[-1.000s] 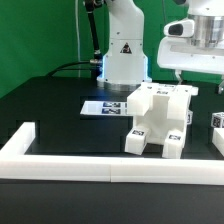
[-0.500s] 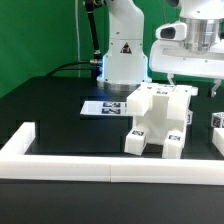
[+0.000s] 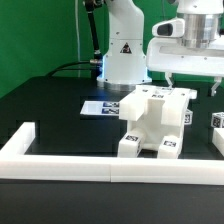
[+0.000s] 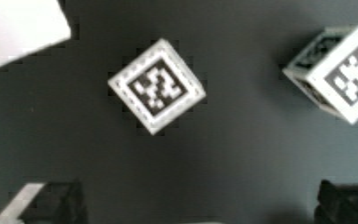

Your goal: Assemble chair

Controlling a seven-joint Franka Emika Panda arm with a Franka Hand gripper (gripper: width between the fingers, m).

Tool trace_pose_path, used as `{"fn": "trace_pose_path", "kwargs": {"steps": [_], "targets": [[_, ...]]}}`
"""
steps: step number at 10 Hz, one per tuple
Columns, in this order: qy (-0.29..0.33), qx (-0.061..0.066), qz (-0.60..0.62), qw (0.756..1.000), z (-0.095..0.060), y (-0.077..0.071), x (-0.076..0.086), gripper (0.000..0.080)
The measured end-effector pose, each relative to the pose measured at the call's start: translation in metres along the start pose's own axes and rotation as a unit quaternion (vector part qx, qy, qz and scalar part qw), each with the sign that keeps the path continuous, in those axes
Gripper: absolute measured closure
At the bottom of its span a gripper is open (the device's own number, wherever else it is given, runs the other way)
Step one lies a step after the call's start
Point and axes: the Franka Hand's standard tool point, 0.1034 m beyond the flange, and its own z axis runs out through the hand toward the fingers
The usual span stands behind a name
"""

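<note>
Pushing against the chair (image 3: pixel 150 122), tool (image 3: pixel 192 84) spread wide.

This looks like a robot lab. A big white robot arm (image 3: pixel 122 50) stands on a black tabletop (image 3: pixel 50 112), and a green curtain (image 3: pixel 35 40) hangs behind it. Lower than the hand (image 3: pixel 193 82), to the exterior view's left, lies a marker board (image 3: pixel 100 106) printed with black-and-white squares. A low white rail (image 3: pixel 70 160) fences the tabletop.

A white block (image 3: pixel 218 128) at the table's (image 3: pixel 60 110) edge is cropped on the exterior view's right. From the wrist, a tagged piece (image 4: pixel 158 85) shows blurred; the gripper's (image 4: pixel 197 200) fingers (image 4: pixel 48 198) are cut off.
</note>
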Motion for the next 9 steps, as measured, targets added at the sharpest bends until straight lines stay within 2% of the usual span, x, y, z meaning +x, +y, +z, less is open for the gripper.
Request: {"fn": "trace_pose_path", "kwargs": {"steps": [2, 5, 7, 9], "targets": [[0.005, 0.000, -0.010, 1.000, 0.000, 0.001, 0.012, 0.0150], [0.006, -0.001, -0.011, 1.000, 0.002, 0.005, 0.018, 0.0150], [0.011, 0.002, -0.018, 1.000, -0.002, 0.001, 0.024, 0.0150], [0.008, 0.004, -0.018, 1.000, -0.006, -0.007, 0.023, 0.0150]]}}
